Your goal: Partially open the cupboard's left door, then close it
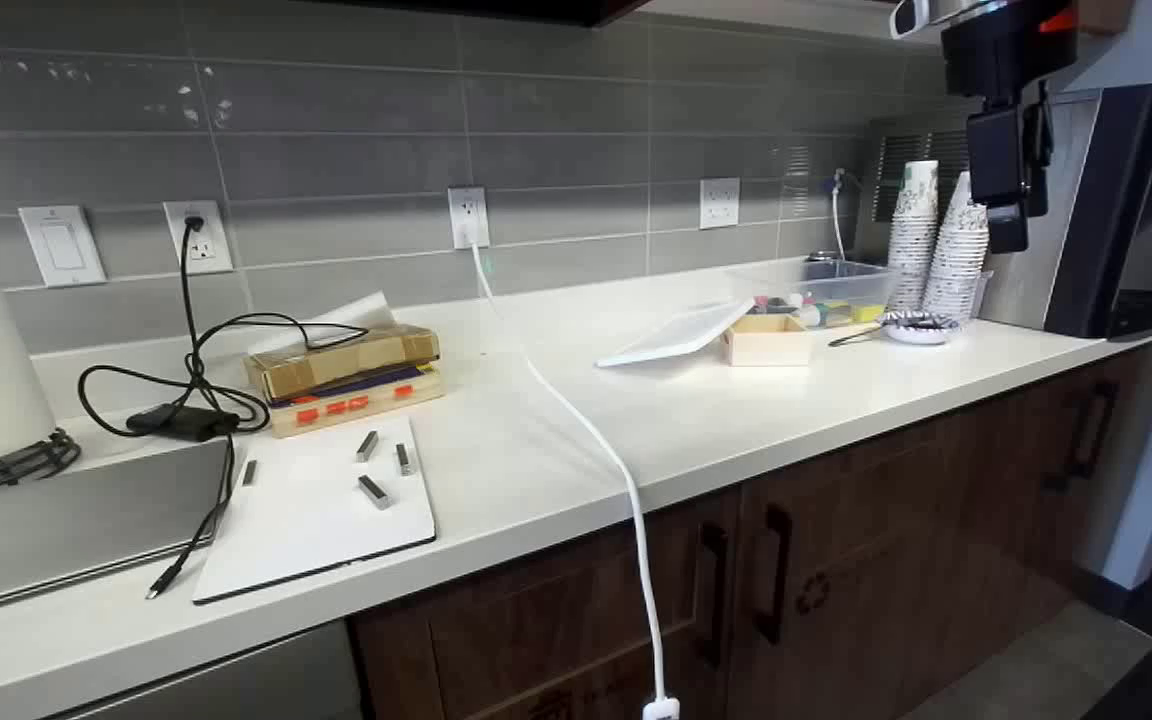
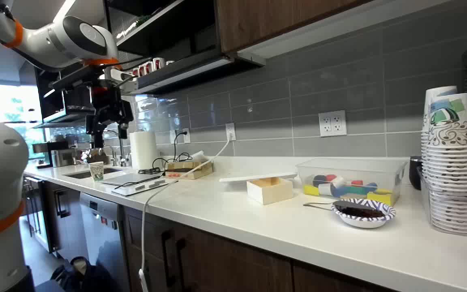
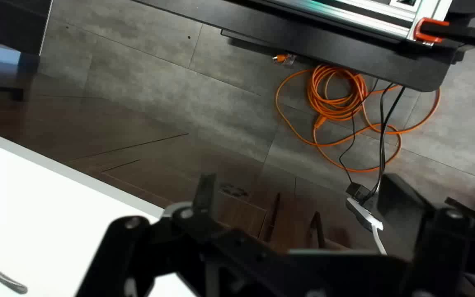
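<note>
The cupboard's left door (image 1: 576,625) is dark brown wood below the counter and looks shut. Its dark handle (image 1: 713,592) stands beside the right door's handle (image 1: 776,572); the right door (image 1: 846,600) bears a recycling sign. The left door's handle also shows in an exterior view (image 2: 167,258) and in the wrist view (image 3: 318,227). My gripper (image 2: 110,136) is empty and points down, well above the counter and apart from the door. It also shows in an exterior view (image 1: 1018,215). In the wrist view the gripper's fingers (image 3: 303,192) are wide apart.
A white cable (image 1: 601,445) hangs over the counter edge across the left door, ending in a white power strip (image 3: 365,214). The counter (image 1: 526,470) bears boxes, a bowl (image 2: 363,213), a plastic bin (image 2: 351,178) and cup stacks. An orange cord (image 3: 336,95) lies on the floor.
</note>
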Controlling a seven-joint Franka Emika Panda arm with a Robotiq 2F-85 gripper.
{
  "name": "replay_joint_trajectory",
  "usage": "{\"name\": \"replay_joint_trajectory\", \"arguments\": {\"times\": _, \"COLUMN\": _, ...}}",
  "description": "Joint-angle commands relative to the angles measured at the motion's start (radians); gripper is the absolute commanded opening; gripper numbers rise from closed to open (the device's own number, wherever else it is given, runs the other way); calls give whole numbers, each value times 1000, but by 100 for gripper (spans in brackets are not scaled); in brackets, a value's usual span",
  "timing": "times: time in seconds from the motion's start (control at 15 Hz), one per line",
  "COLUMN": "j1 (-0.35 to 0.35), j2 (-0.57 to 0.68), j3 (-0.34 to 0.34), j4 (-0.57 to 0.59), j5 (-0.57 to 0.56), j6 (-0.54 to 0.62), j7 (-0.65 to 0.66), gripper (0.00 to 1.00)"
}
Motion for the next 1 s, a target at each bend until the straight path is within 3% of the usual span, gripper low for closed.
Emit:
{"name": "replay_joint_trajectory", "arguments": {"times": 0.0, "j1": 24, "j2": 6, "j3": -19, "j4": 2, "j5": -11, "j6": -1, "j7": 13, "gripper": 100}}
{"name": "replay_joint_trajectory", "arguments": {"times": 0.4, "j1": 20, "j2": 4, "j3": -31, "j4": 7, "j5": -11, "j6": -10, "j7": 1, "gripper": 100}}
{"name": "replay_joint_trajectory", "arguments": {"times": 0.67, "j1": 2, "j2": -59, "j3": -139, "j4": 50, "j5": -43, "j6": -109, "j7": -114, "gripper": 100}}
{"name": "replay_joint_trajectory", "arguments": {"times": 0.93, "j1": -28, "j2": -122, "j3": -271, "j4": 163, "j5": -177, "j6": -284, "j7": -290, "gripper": 100}}
